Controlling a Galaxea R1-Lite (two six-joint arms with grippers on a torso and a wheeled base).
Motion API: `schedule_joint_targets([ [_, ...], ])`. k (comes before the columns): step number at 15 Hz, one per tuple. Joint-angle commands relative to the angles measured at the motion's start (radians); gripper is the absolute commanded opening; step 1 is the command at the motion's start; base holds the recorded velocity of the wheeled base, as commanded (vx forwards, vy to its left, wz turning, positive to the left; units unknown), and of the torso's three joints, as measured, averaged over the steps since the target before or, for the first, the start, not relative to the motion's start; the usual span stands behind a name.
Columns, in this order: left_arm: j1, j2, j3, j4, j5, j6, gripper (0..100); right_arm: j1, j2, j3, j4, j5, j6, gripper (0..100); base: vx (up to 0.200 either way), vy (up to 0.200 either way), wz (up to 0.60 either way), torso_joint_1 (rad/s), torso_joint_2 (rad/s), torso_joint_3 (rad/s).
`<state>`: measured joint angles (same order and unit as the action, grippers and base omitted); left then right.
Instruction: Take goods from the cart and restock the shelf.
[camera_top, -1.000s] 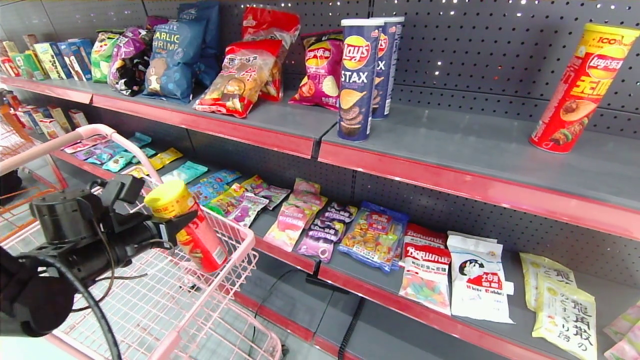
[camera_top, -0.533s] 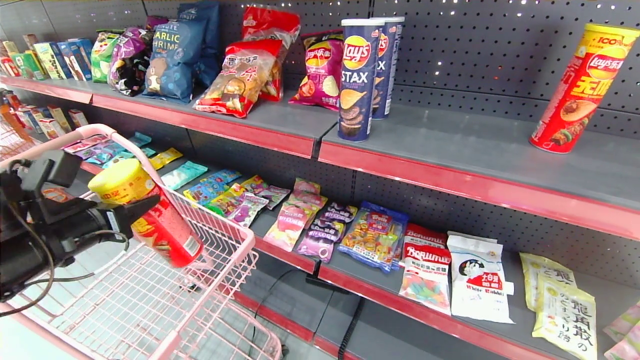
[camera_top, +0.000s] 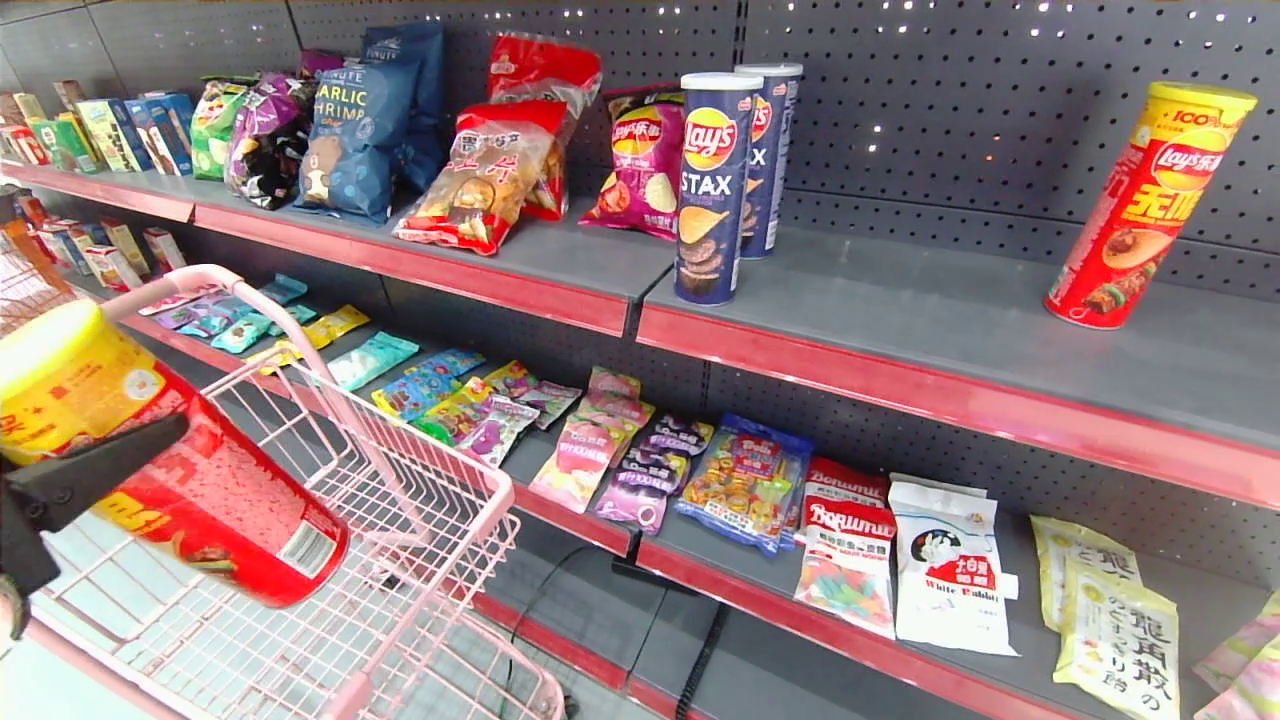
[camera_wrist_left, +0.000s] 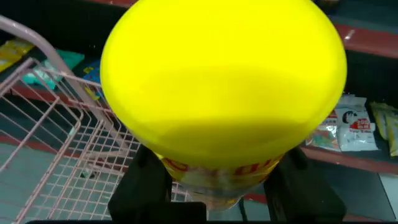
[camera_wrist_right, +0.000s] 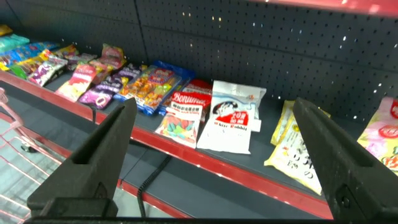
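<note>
- Head view: left tool (camera_wrist_left: 217, 190) clenched around the red chip can (camera_top: 215, 505), held just above the cart (camera_top: 455, 470), on its near side.
- Can's long axis tilts, base toward the cart's front rim, yellow lid (camera_wrist_left: 224, 81) away.
- Upper shelf (camera_top: 930, 300) has a bare stretch beyond the cart, rightward.
- Right tool (camera_wrist_right: 217, 162) hangs released, jaws wide.

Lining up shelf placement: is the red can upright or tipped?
Tipped: the red can leans in the head view, yellow lid upper left, base lower right.

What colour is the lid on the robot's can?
Yellow. The lid of the can shows best in the left wrist view.
</note>
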<state>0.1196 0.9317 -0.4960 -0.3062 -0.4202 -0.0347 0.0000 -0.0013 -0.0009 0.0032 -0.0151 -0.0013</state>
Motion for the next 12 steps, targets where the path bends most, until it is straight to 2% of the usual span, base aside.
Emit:
schedule_joint_targets([
  [1,-0.001,-0.132,0.005,0.007,-0.023,-0.001,0,0.0,0.001,-0.001,0.0,0.0,0.0,100,0.0,0.0,0.0,0.178,-0.51,-0.315],
  [3,0.0,-0.177,0.02,0.016,-0.02,-0.002,0,0.0,0.001,-0.001,0.0,0.0,0.0,100,0.0,0.0,0.0,0.195,-0.54,-0.337],
  [5,0.0,-0.254,0.031,0.111,-0.017,-0.002,0,0.0,0.001,-0.001,0.0,0.0,0.0,100,0.0,0.0,0.0,0.232,-0.57,-0.356],
  [6,0.002,-0.275,0.03,0.16,0.003,-0.002,0,0.0,0.001,-0.001,0.0,0.0,0.0,100,0.0,0.0,0.0,0.232,-0.58,-0.344],
  [7,0.003,-0.278,0.033,0.162,0.032,-0.002,0,0.002,0.001,-0.001,0.0,0.0,0.0,100,0.0,0.0,0.0,0.242,-0.61,-0.354],
  [9,0.005,-0.28,0.022,0.162,0.215,-0.004,0,0.0,0.001,-0.001,0.0,0.0,0.0,100,0.0,0.0,0.0,0.234,-0.6,-0.344],
  [10,0.005,-0.277,0.02,0.162,0.273,-0.002,0,0.0,0.001,-0.001,0.0,0.0,0.0,100,0.0,0.0,0.0,0.198,-0.49,-0.29],
  [12,0.005,-0.274,0.019,0.162,0.308,0.006,0,0.0,0.001,-0.001,0.0,0.0,0.0,100,0.0,0.0,0.0,0.183,-0.42,-0.244],
])
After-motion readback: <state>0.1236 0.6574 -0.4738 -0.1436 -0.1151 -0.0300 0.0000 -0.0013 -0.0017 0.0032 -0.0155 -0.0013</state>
